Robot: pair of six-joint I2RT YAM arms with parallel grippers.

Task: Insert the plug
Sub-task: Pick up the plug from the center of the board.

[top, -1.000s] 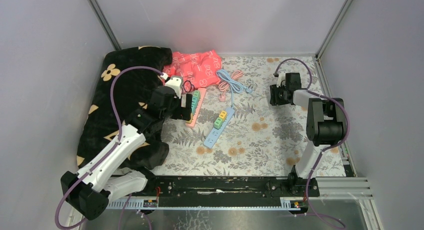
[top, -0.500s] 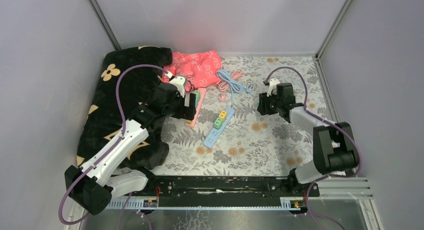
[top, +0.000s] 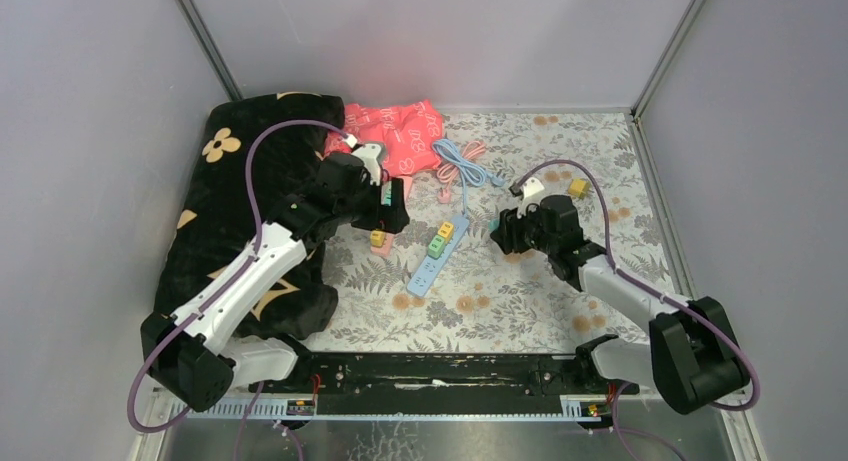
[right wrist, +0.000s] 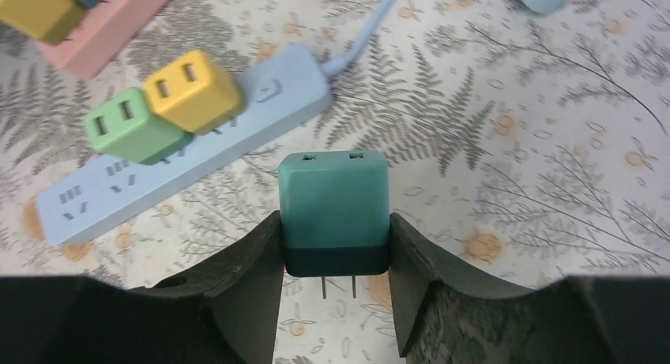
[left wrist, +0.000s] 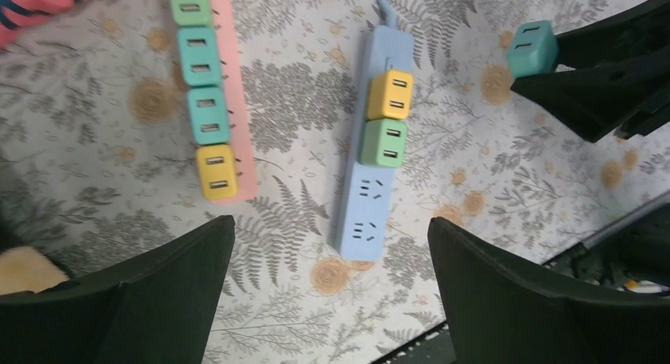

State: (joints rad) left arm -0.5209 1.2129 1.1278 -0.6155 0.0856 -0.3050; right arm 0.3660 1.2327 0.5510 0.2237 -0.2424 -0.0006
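Right gripper [right wrist: 333, 242] clamps a teal plug [right wrist: 333, 194], prongs bare, near the blue power strip [right wrist: 272, 99], whose two end sockets [left wrist: 365, 210] look free; left gripper [left wrist: 332, 238] hangs wide open above; insertion is not yet done.

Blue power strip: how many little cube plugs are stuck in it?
2: a yellow plug nearer the cord and a green plug touching it, on the blue power strip. The teal plug in the right end effector isn't in.
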